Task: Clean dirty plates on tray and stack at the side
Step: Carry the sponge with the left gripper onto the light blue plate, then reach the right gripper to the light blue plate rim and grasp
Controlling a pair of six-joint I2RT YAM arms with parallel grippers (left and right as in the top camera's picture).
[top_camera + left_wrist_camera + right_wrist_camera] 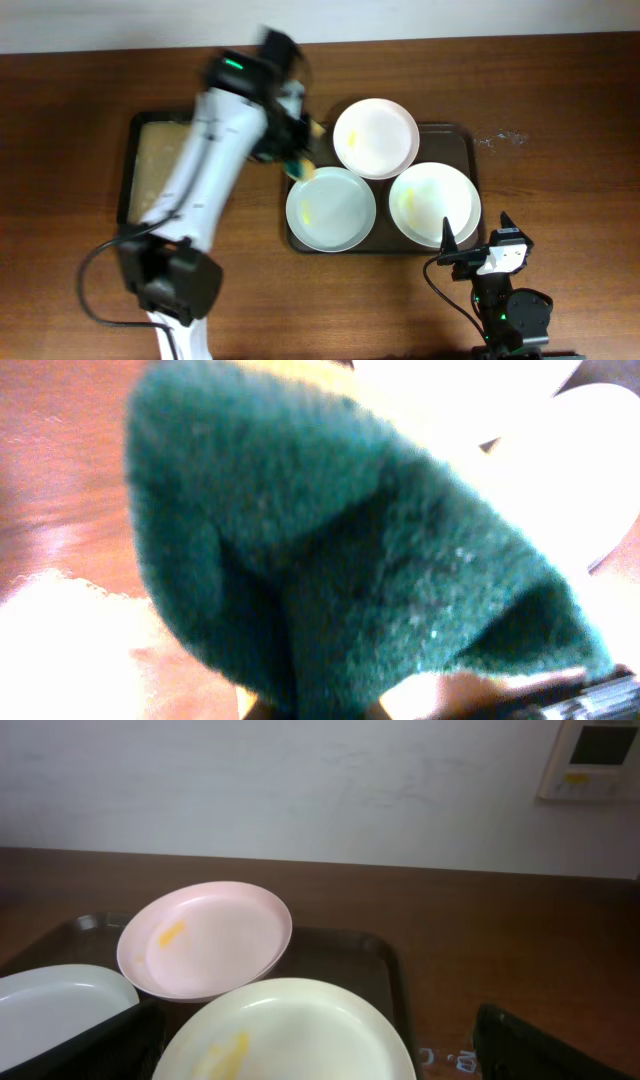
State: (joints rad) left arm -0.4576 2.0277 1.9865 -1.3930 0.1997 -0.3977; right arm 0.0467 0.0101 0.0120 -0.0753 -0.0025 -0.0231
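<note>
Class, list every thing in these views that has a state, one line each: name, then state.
far plate, dirty, yellow smear, on the tray
near left plate, dirty, faint yellow smear
near right plate, dirty, yellow smear
tray, holds all three plates
left gripper, shut on the sponge
sponge, held
right gripper, open, empty

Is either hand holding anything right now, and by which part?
The left hand holds a green sponge; which part is hidden. The right hand is empty.

Motion-blurred at upper centre overhead: left gripper (297, 152), masked in its wrist view by green sponge (350, 560). Cropped at right wrist view's lower edge: cream plate (285, 1030), white plate (50, 1010).
</note>
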